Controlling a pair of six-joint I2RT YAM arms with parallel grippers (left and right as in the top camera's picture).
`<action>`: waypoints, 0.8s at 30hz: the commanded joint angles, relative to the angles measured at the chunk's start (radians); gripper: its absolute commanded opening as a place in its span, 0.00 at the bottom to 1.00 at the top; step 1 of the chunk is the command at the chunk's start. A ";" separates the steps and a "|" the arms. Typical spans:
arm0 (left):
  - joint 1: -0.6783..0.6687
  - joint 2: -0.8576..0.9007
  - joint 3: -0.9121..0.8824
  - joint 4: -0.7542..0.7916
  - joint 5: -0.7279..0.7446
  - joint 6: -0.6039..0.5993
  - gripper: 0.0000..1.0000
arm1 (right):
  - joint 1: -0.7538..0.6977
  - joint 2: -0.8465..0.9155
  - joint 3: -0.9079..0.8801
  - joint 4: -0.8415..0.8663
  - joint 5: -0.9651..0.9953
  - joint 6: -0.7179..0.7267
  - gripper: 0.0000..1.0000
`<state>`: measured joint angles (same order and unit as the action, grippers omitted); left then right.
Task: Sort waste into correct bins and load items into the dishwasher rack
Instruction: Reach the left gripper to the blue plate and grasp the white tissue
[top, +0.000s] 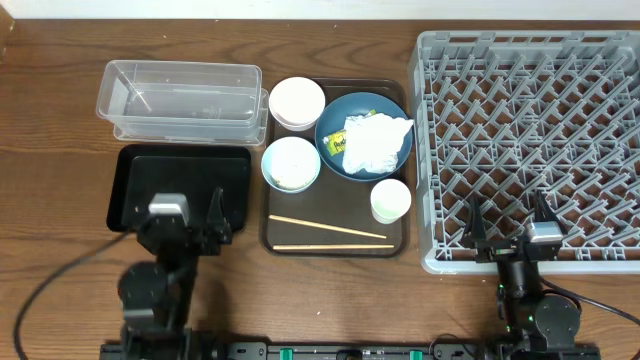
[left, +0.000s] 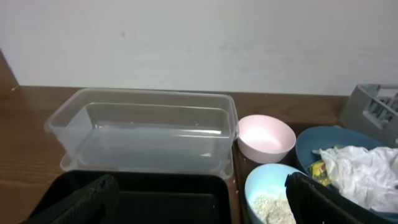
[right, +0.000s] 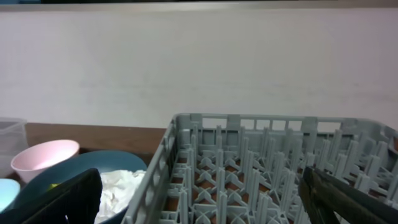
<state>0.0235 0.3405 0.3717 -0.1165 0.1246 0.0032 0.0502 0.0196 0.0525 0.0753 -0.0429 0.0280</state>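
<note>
Crumpled white paper napkin (top: 375, 143) lies on the dark blue plate (top: 365, 103) – ahead-right of the left gripper (left: 200, 190) over the black tray (top: 130, 165), ahead-left of the right gripper (top: 508, 222) over the dishwasher rack (top: 520, 100) – both grippers spread wide, empty.

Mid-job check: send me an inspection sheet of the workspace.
Surface: wooden table, brown.
Job's things: clear tub, black tray and rack empty; napkin, wrapper on blue plate; rice scraps in light-blue bowl; pink bowl, cup, chopsticks on brown tray.
Clutter: nothing seen.
Grippers: left gripper above black tray, right gripper above rack's near edge; jaws open, empty.
Cables: black cable beside each arm.
Surroundings: white wall behind.
</note>
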 joint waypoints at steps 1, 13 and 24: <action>0.003 0.143 0.129 -0.023 0.019 -0.005 0.88 | 0.009 0.034 0.088 -0.031 -0.022 -0.039 0.99; 0.003 0.575 0.629 -0.287 0.026 -0.005 0.88 | 0.009 0.478 0.548 -0.302 -0.022 -0.115 0.99; -0.092 0.999 1.149 -0.652 0.126 0.061 0.88 | 0.009 0.949 1.109 -0.757 -0.045 -0.115 0.99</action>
<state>-0.0212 1.2369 1.4044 -0.7132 0.2169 0.0181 0.0517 0.8997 1.0645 -0.6323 -0.0624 -0.0769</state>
